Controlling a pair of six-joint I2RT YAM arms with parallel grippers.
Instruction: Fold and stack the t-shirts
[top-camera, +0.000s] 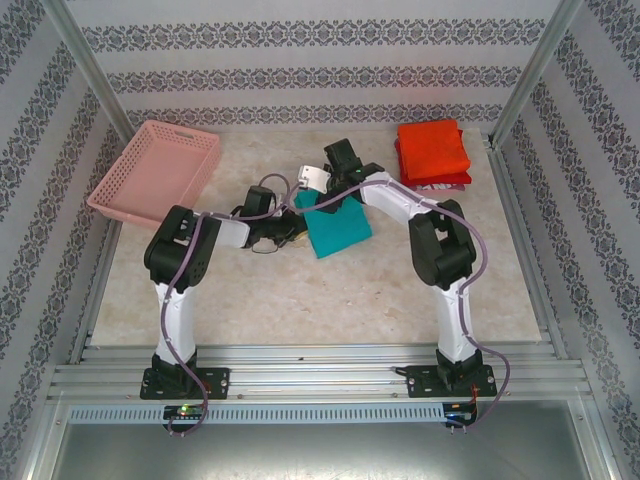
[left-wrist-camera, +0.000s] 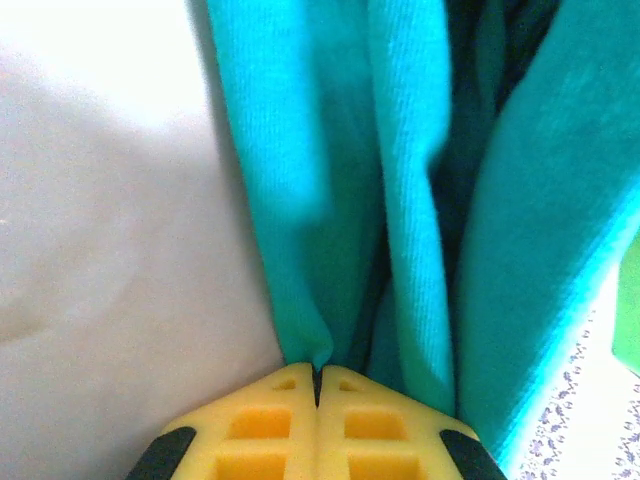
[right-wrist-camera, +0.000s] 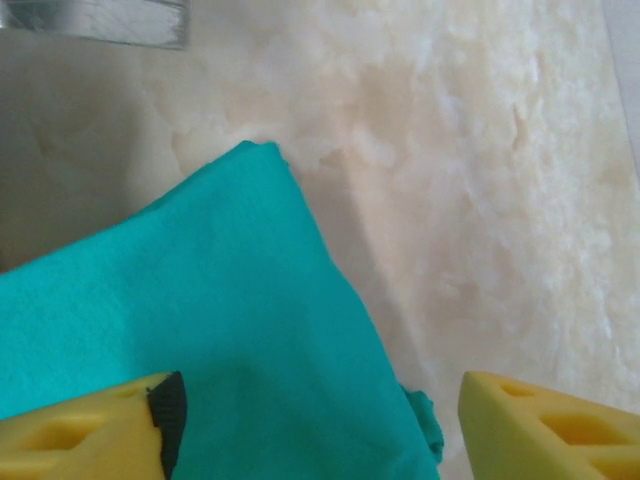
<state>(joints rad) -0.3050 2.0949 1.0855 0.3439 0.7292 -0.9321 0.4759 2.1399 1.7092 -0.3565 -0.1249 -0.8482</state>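
Note:
A teal t-shirt (top-camera: 338, 230), partly folded, lies in the middle of the table. My left gripper (left-wrist-camera: 317, 372) is shut on a fold of its teal cloth (left-wrist-camera: 400, 200), which rises in pleats away from the yellow fingers (left-wrist-camera: 250, 425). From above, the left gripper (top-camera: 292, 205) sits at the shirt's left edge. My right gripper (right-wrist-camera: 320, 420) is open over the shirt's far edge (right-wrist-camera: 250, 300), teal cloth between its fingers (right-wrist-camera: 90, 430); in the top view it (top-camera: 330, 196) hovers at the shirt's top. A folded orange-red tee (top-camera: 430, 148) tops a stack at the back right, a red one (top-camera: 445, 179) under it.
A pink lattice basket (top-camera: 155, 170) stands at the back left. Bare marbled tabletop (top-camera: 300, 300) lies in front of the teal shirt. Metal frame posts (top-camera: 530, 75) and rails bound the table's sides and near edge.

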